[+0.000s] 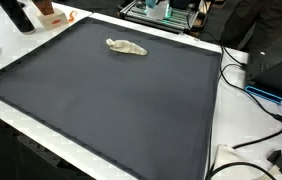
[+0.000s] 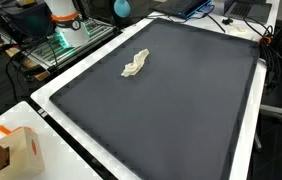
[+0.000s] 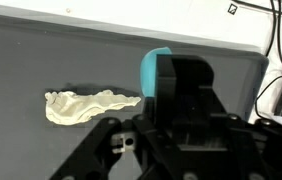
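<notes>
Crumpled beige cloth (image 3: 86, 105) lies as a long, limp strip on the dark grey mat (image 3: 41, 50). In the wrist view it sits to the left of the black gripper (image 3: 186, 120) and a little beyond it, clearly apart and not touched. Closest to the camera, the gripper's dark body and linkages fill the lower right of that view, with a rounded teal part (image 3: 156, 72) rising just by the cloth's right end. The fingertips are out of sight, so I cannot tell whether the jaws stand apart or together, and nothing shows between them. The cloth seems to rest only by its own weight. Its folds are slack and flattened, as soft fabric settles when nothing holds it, and the plain mat probably serves as an even, contrasting surface under it. In both exterior views the cloth (image 1: 126, 46) (image 2: 134, 65) lies alone on one side of the mat (image 1: 111, 100) (image 2: 171, 110), near an edge, and no gripper shows over the mat. Farther out, the white table (image 3: 211, 35) frames the mat, and black cables (image 3: 276, 30) trail past its border.
</notes>
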Tool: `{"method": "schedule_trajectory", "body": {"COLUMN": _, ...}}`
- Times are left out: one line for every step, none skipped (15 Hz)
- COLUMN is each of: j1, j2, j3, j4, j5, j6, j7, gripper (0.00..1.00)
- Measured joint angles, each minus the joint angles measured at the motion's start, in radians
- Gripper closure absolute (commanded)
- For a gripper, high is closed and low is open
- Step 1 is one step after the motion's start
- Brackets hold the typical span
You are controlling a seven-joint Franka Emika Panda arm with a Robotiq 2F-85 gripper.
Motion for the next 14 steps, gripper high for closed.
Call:
{"method": "schedule_trajectory", "body": {"j1": 0.000, "j2": 0.000, "j3": 0.000, "j4": 0.000, "j5": 0.000, "j6": 0.000, "j7": 0.000, "gripper": 0.50}}
{"method": "schedule_trajectory", "body": {"j1": 0.000, "j2": 0.000, "j3": 0.000, "j4": 0.000, "j5": 0.000, "j6": 0.000, "j7": 0.000, "gripper": 0.50}}
{"method": "schedule_trajectory", "body": {"j1": 0.000, "j2": 0.000, "j3": 0.000, "j4": 0.000, "j5": 0.000, "j6": 0.000, "j7": 0.000, "gripper": 0.50}}
{"method": "schedule_trajectory", "body": {"j1": 0.000, "j2": 0.000, "j3": 0.000, "j4": 0.000, "j5": 0.000, "j6": 0.000, "j7": 0.000, "gripper": 0.50}}
{"method": "schedule_trajectory", "body": {"j1": 0.000, "j2": 0.000, "j3": 0.000, "j4": 0.000, "j5": 0.000, "j6": 0.000, "j7": 0.000, "gripper": 0.50}}
{"method": "schedule_trajectory", "body": {"j1": 0.000, "j2": 0.000, "j3": 0.000, "j4": 0.000, "j5": 0.000, "j6": 0.000, "j7": 0.000, "gripper": 0.50}}
{"method": "schedule_trajectory", "body": {"j1": 0.000, "j2": 0.000, "j3": 0.000, "j4": 0.000, "j5": 0.000, "j6": 0.000, "j7": 0.000, "gripper": 0.50}}
{"method": "schedule_trajectory", "body": {"j1": 0.000, "j2": 0.000, "j3": 0.000, "j4": 0.000, "j5": 0.000, "j6": 0.000, "j7": 0.000, "gripper": 0.50}}
{"method": "schedule_trajectory", "body": {"j1": 0.000, "j2": 0.000, "j3": 0.000, "j4": 0.000, "j5": 0.000, "j6": 0.000, "j7": 0.000, "gripper": 0.50}}
{"method": "schedule_trajectory", "body": {"j1": 0.000, "j2": 0.000, "j3": 0.000, "j4": 0.000, "j5": 0.000, "j6": 0.000, "j7": 0.000, "gripper": 0.50}}
{"method": "schedule_trajectory", "body": {"j1": 0.000, "j2": 0.000, "j3": 0.000, "j4": 0.000, "j5": 0.000, "j6": 0.000, "j7": 0.000, "gripper": 0.50}}
{"method": "schedule_trajectory", "body": {"j1": 0.000, "j2": 0.000, "j3": 0.000, "j4": 0.000, "j5": 0.000, "j6": 0.000, "j7": 0.000, "gripper": 0.50}}
{"method": "schedule_trajectory", "body": {"j1": 0.000, "j2": 0.000, "j3": 0.000, "j4": 0.000, "j5": 0.000, "j6": 0.000, "j7": 0.000, "gripper": 0.75}}
{"method": "schedule_trajectory", "body": {"j1": 0.000, "j2": 0.000, "j3": 0.000, "j4": 0.000, "j5": 0.000, "j6": 0.000, "j7": 0.000, "gripper": 0.75}}
